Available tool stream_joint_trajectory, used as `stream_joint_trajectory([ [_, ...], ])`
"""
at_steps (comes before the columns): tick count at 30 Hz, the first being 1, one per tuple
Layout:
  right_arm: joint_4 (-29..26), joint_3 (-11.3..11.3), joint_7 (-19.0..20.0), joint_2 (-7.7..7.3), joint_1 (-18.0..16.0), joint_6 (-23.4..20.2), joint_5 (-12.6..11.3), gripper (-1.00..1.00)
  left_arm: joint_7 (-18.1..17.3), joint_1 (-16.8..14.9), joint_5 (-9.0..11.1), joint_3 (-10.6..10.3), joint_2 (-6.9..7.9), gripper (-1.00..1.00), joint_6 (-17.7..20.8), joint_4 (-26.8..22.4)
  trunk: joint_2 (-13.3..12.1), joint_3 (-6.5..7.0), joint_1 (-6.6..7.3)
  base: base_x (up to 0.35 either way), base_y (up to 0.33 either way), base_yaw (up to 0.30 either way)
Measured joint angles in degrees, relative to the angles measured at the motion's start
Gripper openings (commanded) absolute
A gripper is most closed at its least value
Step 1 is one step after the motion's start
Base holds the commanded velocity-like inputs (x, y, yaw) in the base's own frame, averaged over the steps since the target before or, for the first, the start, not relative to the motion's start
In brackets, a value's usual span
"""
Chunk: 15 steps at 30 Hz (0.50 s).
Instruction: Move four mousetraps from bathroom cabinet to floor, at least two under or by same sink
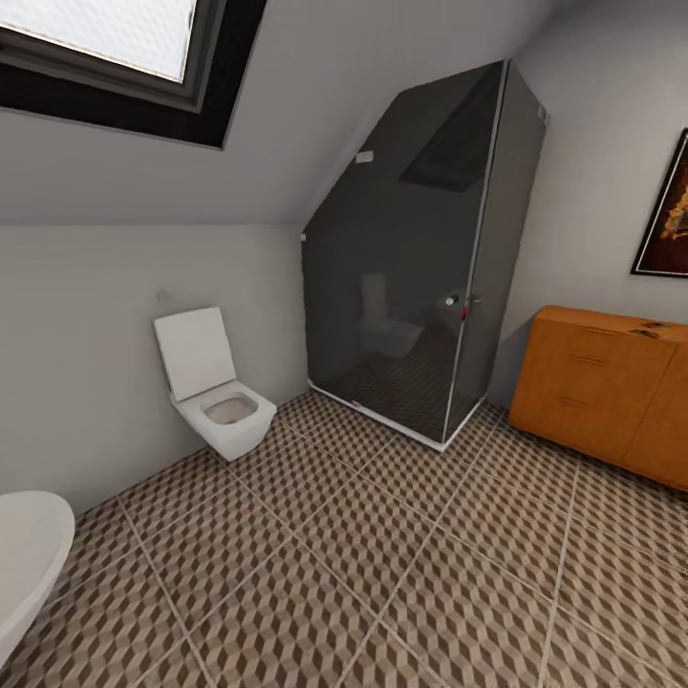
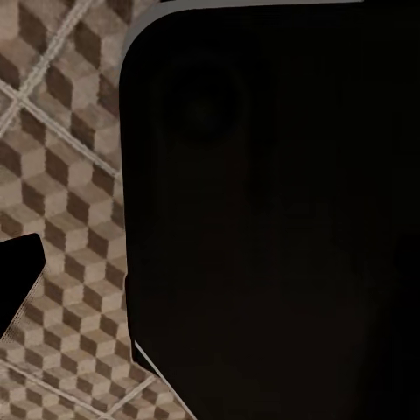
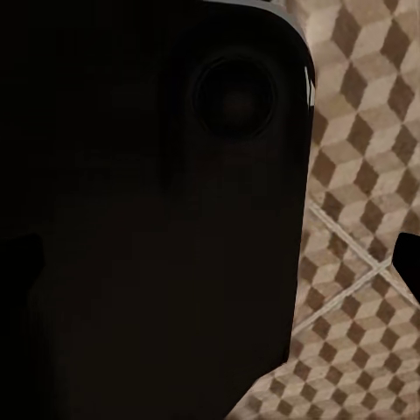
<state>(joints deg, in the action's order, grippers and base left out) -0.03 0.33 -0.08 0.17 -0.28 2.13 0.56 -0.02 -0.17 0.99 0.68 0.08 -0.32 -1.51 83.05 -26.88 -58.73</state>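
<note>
Bathroom, head view: floor of large square tiles printed with a brown, beige and white cube pattern and pale grout lines [image 1: 401, 573], with no small dark pieces visible lying on it. Low, wide orange-brown wooden cabinet with flat top and slim bar handles [image 1: 592, 401], standing against the far right wall just beside a dark smoked-glass shower enclosure [image 1: 420, 268]; its front panels appear closed. On the cabinet's flat top, near the back right, 2 or so tiny flat dark items [image 1: 648, 332] that may be mousetraps; too small to identify or count with certainty. White wall-hung toilet with raised lid [image 1: 215, 397] on the left wall; curved white rim of a bathtub [image 1: 29, 554] at the lower left; dark framed picture [image 1: 669, 210] above the cabinet; skylight [image 1: 115, 38] in the sloped ceiling. The white basin is not among the items recorded here. Wrist views: each has a large dark body close to the lens, with cube-pattern tile beyond; whether either pair of jaws is apart or together cannot be told. Task status, as judged: at the start, with the robot well apart from the cabinet. Outstanding: approach the cabinet, collect 4 traps, set all 4 on the tiled floor, at least 2 under or next to the sink.
</note>
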Motion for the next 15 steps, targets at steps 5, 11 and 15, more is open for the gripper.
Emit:
stream_joint_trajectory([
  [5, 0.0, 0.0, 0.0, 0.0, 0.0, 0.0, 0.0, 1.0, 0.0, 0.0, 0.0, 0.0, 0.0, 1.0, 0.0, 0.0, 0.0, 0.0, 0.0, 0.0, 0.0, -0.255],
  [11, 0.0, 0.0, 0.0, 0.0, 0.0, 0.0, 0.0, 1.0, 0.0, 0.0, 0.0, 0.0, 0.0, 1.0, 0.0, 0.0, 0.0, 0.0, 0.0, 0.0, 0.0, -0.255],
  [15, 0.0, 0.0, 0.0, 0.0, 0.0, 0.0, 0.0, 1.0, 0.0, 0.0, 0.0, 0.0, 0.0, 1.0, 0.0, 0.0, 0.0, 0.0, 0.0, 0.0, 0.0, -0.255],
])
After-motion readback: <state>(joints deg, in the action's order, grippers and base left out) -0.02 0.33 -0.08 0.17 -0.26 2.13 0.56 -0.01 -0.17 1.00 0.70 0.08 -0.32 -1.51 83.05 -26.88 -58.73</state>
